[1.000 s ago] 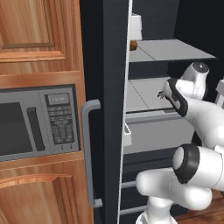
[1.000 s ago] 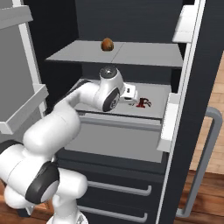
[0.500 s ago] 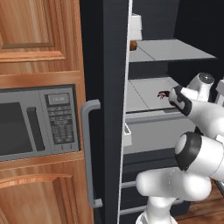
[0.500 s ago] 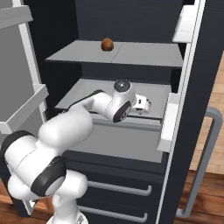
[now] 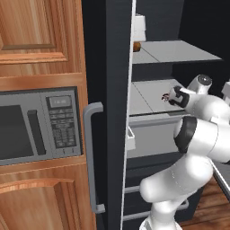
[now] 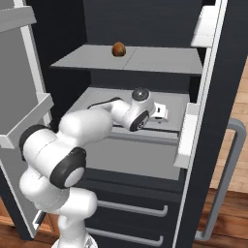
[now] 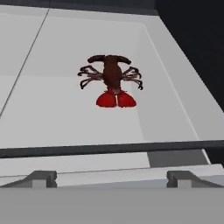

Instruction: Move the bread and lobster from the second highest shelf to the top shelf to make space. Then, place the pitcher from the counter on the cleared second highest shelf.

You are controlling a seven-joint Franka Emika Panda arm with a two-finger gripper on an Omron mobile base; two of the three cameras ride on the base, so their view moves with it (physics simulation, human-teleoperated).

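The lobster [image 7: 111,79] is lying flat on the second highest shelf [image 7: 52,109] of the open fridge, straight ahead of the gripper [image 7: 111,178] and apart from it, its red tail fan pointing toward the hand and its claws away. In the hand view the two finger tips are standing wide apart with nothing between them, so the gripper is released. From the left base view the lobster [image 5: 166,96] is peeking out just beside the hand. Above the gripper, the bread [image 6: 118,49] is sitting on the top shelf [image 6: 160,60], toward its back. The white arm [image 6: 92,123] is reaching in over the lower shelf's front edge. A microwave [image 5: 38,123] is sitting in wooden cabinets beside the fridge door.
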